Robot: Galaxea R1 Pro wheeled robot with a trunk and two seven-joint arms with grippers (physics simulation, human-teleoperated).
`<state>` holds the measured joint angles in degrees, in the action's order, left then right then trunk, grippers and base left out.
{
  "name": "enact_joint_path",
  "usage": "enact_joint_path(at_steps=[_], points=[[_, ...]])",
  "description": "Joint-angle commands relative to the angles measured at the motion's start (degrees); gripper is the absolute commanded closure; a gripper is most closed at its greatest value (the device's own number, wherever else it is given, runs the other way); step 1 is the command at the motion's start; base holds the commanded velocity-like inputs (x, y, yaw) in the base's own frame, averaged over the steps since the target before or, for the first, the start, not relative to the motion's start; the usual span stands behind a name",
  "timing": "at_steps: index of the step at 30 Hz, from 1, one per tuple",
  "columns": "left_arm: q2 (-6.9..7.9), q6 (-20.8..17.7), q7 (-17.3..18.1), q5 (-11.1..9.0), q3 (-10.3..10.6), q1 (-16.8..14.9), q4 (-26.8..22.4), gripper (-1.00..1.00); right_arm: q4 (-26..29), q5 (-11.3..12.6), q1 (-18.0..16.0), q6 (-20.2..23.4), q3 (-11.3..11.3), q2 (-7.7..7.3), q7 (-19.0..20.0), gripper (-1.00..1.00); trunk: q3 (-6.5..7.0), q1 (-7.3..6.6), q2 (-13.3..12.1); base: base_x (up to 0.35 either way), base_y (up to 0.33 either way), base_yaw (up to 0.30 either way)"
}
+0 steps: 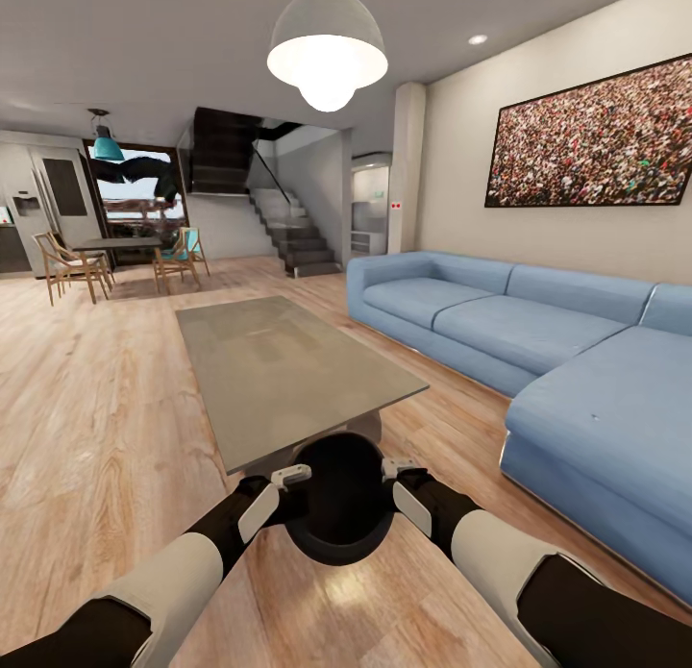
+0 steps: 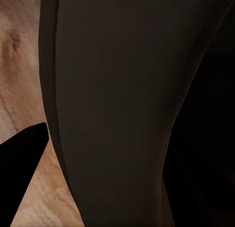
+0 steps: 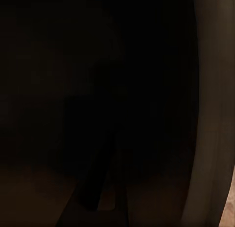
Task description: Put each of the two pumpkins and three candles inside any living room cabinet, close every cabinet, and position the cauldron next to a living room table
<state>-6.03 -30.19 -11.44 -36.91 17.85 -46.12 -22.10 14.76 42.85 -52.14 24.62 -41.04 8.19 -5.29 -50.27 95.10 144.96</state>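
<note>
The glossy black cauldron [image 1: 338,500] hangs between my two arms, just in front of the near end of the long grey-beige table [image 1: 279,360]. My left gripper [image 1: 293,476] grips its left rim and my right gripper [image 1: 396,471] its right rim; the fingertips are hidden by the pot. In the left wrist view the cauldron's dark wall [image 2: 117,109] runs right in front of the camera, with one of the fingers [image 2: 22,163] outside it over the wood floor. The right wrist view looks into the cauldron's dark surface [image 3: 98,90]. Pumpkins, candles and cabinet are out of view.
A blue corner sofa [image 1: 538,341] lines the right side, leaving a floor strip between it and the table. Open wood floor [image 1: 86,408] lies left of the table. A dining table with chairs [image 1: 115,250] and stairs [image 1: 298,235] stand far back.
</note>
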Motion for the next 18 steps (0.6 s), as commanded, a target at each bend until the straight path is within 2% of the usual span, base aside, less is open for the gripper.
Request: enact_joint_path(at_steps=[1, 18], points=[[0.05, -0.31, -0.52, 0.37, 0.17, -0.02, 0.01, 1.0, 0.91, -0.12, -0.07, -3.34, -0.35, -0.01, -0.4, 1.0, -0.06, -0.02, 0.04, 0.0, 0.0, 0.0], [0.06, -0.31, -0.52, 0.36, 0.17, -0.02, 0.02, 1.0, 1.06, -0.05, -0.07, -3.35, -0.28, -0.02, -0.17, 1.0, -0.24, -0.02, 0.04, 0.0, 0.0, 0.01]])
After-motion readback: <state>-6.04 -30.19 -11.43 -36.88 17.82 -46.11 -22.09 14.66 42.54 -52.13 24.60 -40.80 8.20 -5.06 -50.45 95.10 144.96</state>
